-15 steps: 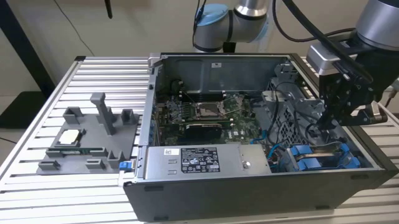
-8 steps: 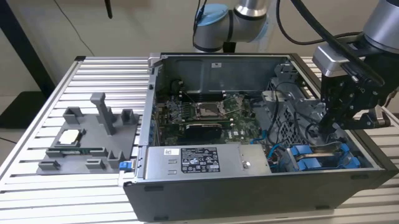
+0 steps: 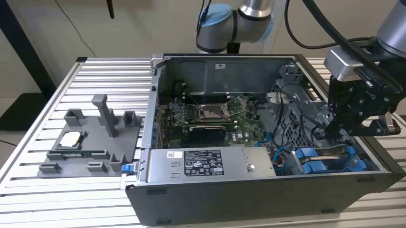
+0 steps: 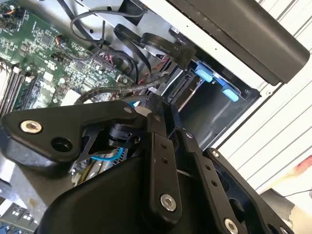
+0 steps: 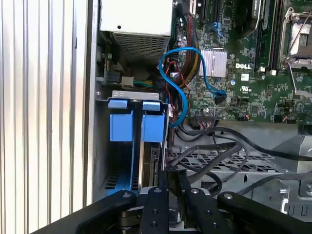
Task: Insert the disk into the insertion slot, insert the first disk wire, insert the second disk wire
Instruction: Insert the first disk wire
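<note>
We saw the computer case [image 3: 254, 202] lying open on the slatted counter [image 3: 57, 199], its side off so that the arm could reach in from above. The gripper [image 3: 332, 132] hung low inside the case at the exterior view's right, just above the insertion slot [image 3: 324, 160], the grey bay with blue rails in the case's near corner. In the first wrist view the gripper [image 5: 173, 174] pointed along that insertion slot [image 5: 137, 127], and a dark slab [image 5: 154, 161] sat between the rails. We judged it to be the disk, already pushed home, though we could not be sure. The jaws stood drawn almost together; whether they pinched anything we could not tell. Loose black cables [image 5: 224, 131] ran just beside the gripper, and a blue wire [image 5: 186, 105] looped from the board [image 5: 253, 83] toward the bay, so we judged the work to be at the wires. A grey fixture tray [image 3: 89, 142] lay well apart at the exterior view's left.
</note>
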`<state>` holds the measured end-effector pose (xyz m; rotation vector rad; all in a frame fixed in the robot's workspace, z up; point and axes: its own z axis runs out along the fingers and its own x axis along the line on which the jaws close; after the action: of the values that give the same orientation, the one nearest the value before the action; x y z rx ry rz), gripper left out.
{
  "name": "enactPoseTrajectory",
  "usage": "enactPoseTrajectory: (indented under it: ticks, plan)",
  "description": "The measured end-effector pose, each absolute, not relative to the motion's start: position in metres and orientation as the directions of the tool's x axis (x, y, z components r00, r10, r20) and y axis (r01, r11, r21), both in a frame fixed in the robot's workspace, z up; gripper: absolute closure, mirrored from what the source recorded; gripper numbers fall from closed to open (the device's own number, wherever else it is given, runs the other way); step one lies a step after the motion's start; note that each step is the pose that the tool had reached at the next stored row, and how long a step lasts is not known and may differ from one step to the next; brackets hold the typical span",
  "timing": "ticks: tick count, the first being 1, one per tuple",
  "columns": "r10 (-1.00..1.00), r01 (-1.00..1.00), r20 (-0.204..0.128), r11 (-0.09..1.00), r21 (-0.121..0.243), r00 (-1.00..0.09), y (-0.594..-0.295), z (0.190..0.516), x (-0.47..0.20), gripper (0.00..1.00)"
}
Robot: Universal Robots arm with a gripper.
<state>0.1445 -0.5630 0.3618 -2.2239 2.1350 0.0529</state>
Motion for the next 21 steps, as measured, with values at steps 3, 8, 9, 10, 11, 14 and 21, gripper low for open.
enactPoseTrajectory:
  ticks: [3, 8, 9, 10, 11, 14, 21]
  plan:
    - [-0.997, -0.999, -0.065, -0.040, -0.018, 0.041, -0.5630, 0.3618, 0.1445, 0.81]
    - [-0.997, -0.999, -0.066, -0.040, -0.006, 0.041, -0.5645, 0.3604, 0.1462, 0.81]
    - [-0.997, -0.999, -0.066, -0.040, -0.003, 0.040, -0.5651, 0.3600, 0.1467, 0.81]
    - [-0.997, -0.999, -0.066, -0.040, 0.000, 0.040, -0.5656, 0.3597, 0.1471, 0.81]
    - [-0.997, -0.999, -0.066, -0.040, 0.003, 0.040, -0.5660, 0.3593, 0.1474, 0.81]
    - [-0.997, -0.999, -0.066, -0.040, 0.011, 0.039, -0.5674, 0.3583, 0.1485, 0.81]
    - [-0.997, -0.999, -0.066, -0.040, 0.019, 0.039, -0.5687, 0.3554, 0.1497, 0.81]
